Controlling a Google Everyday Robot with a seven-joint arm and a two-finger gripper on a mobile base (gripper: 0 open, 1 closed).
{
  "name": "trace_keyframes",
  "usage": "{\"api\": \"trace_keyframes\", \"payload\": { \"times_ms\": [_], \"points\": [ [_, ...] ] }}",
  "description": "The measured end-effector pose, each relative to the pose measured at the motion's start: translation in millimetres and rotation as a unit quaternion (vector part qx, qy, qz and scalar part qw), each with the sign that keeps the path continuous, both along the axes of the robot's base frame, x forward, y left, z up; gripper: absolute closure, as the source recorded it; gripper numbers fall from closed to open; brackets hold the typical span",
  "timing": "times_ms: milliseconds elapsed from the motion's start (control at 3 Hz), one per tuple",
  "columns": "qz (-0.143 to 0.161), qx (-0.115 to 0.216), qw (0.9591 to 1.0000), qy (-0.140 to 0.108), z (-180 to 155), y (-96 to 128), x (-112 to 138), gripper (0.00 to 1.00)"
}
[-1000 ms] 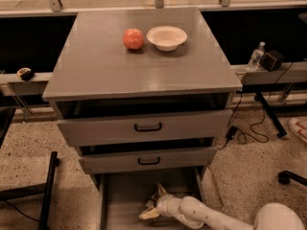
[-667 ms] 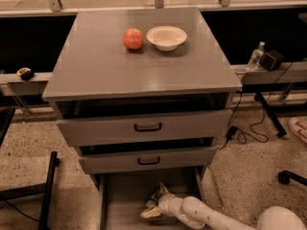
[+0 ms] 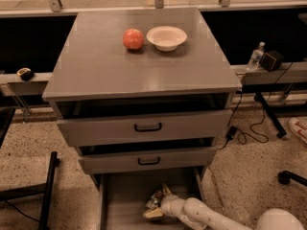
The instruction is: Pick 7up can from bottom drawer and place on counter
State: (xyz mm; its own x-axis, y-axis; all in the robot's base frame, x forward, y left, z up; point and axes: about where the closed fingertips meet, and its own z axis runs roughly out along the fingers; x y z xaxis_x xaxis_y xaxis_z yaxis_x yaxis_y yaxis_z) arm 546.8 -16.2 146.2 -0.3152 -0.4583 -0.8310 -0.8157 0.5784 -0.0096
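7up can (image 3: pixel 152 199) lies low in the open bottom drawer (image 3: pixel 123 201), towards the middle of its grey floor, with the robot's gripper (image 3: pixel 158 203) set right at it. The can shows only as a small silvery-green shape against the gripper's pale tip. Whether the gripper has clamped the can or merely brackets it cannot be told from this angle.

The white arm (image 3: pixel 204 216) runs from the gripper to the lower right, crossing the drawer's right wall and ending at a rounded white body (image 3: pixel 280 220) in the picture's corner.

Above the pulled-out tray sit the two upper drawers, each with a black handle: the middle drawer (image 3: pixel 148 160) stands slightly ajar, and so does the top drawer (image 3: pixel 144 127).

The counter (image 3: pixel 144 75) spreads wide and faintly glossy over the cabinet. Near its far edge rest a red-orange apple (image 3: pixel 133 39) and, just to its right, a shallow white bowl (image 3: pixel 166 37) — close together but apparently not touching.

To the right of the cabinet, a clear water bottle (image 3: pixel 255 56) stands on a low ledge beside a small dark box (image 3: pixel 272 59). Black cables (image 3: pixel 249 128) trail over the speckled floor (image 3: pixel 29 147).
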Motion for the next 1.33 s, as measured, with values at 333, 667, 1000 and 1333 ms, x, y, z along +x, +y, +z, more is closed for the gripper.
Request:
{"api": "trace_keyframes", "payload": {
  "times_ms": [333,667,1000,1333],
  "points": [
    [-0.006,-0.002,0.9998,0.017,-12,-3,-2,0.24],
    [-0.004,0.003,0.9998,0.021,-15,-1,-4,0.48],
    [0.007,0.033,0.9994,0.001,-8,-3,-5,0.71],
    [0.016,0.087,0.9946,-0.054,31,-18,-1,0.94]
  ]
}}
